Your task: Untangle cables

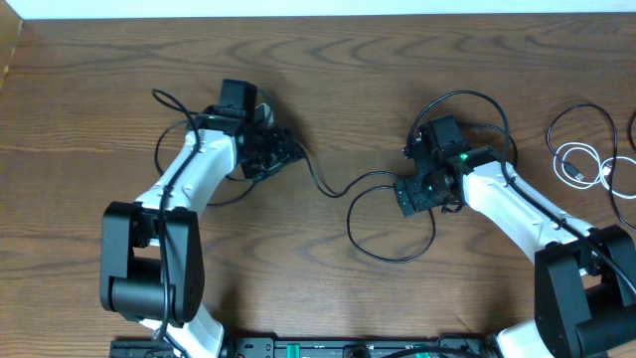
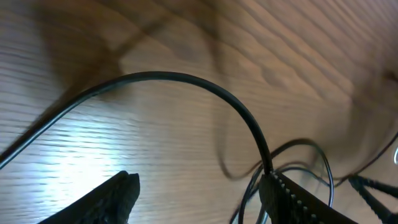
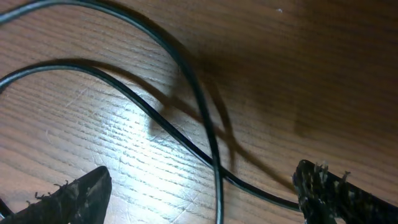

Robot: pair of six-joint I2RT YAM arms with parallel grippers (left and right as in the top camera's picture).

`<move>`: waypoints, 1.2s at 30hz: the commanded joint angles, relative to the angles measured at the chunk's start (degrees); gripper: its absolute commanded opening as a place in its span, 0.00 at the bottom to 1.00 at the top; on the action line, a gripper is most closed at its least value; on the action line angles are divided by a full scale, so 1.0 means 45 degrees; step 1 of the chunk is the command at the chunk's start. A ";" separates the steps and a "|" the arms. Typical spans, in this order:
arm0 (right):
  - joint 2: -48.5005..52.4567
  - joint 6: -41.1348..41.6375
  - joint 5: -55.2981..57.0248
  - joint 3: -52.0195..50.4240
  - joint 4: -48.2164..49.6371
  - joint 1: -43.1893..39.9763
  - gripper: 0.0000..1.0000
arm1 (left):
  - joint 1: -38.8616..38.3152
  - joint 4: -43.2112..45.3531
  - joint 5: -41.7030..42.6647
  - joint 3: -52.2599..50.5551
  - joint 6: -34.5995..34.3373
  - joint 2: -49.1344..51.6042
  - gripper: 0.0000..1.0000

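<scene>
A thin black cable [image 1: 333,192] runs across the table from my left gripper [image 1: 281,154] to loops around my right gripper [image 1: 409,199]. In the left wrist view the left gripper [image 2: 199,200] is open. The black cable [image 2: 168,76] arcs over the wood and comes down against its right finger, with more thin strands beside it. In the right wrist view the right gripper [image 3: 208,198] is open just above the table. Two strands of black cable [image 3: 214,167] cross between its fingers. A coiled white cable [image 1: 574,164] lies at the far right.
Another thin black cable [image 1: 553,129] loops round the white one near the right edge. The brown wooden table [image 1: 348,70] stretches to a white wall at the back. The arm bases stand along the front edge.
</scene>
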 commanded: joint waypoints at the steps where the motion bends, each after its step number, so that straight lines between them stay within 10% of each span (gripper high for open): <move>1: 0.0000 0.0175 0.0136 -0.0053 0.0039 0.0049 0.91 | -0.0301 0.0024 0.0277 0.0073 -0.0117 0.0019 0.67; 6: -0.0005 0.0175 0.0136 -0.0053 0.0078 0.0049 0.92 | -0.0393 0.0083 0.1277 0.0087 -0.0117 -0.0010 0.38; 14: 0.0000 0.0170 0.0136 -0.0058 0.0073 0.0049 0.93 | -0.0418 0.0160 0.2147 0.0214 -0.0112 -0.0097 0.61; 36: 0.0000 0.0170 0.0141 -0.0068 0.0044 0.0049 0.95 | -0.0583 0.0568 0.4911 0.0170 -0.0117 -0.0097 0.60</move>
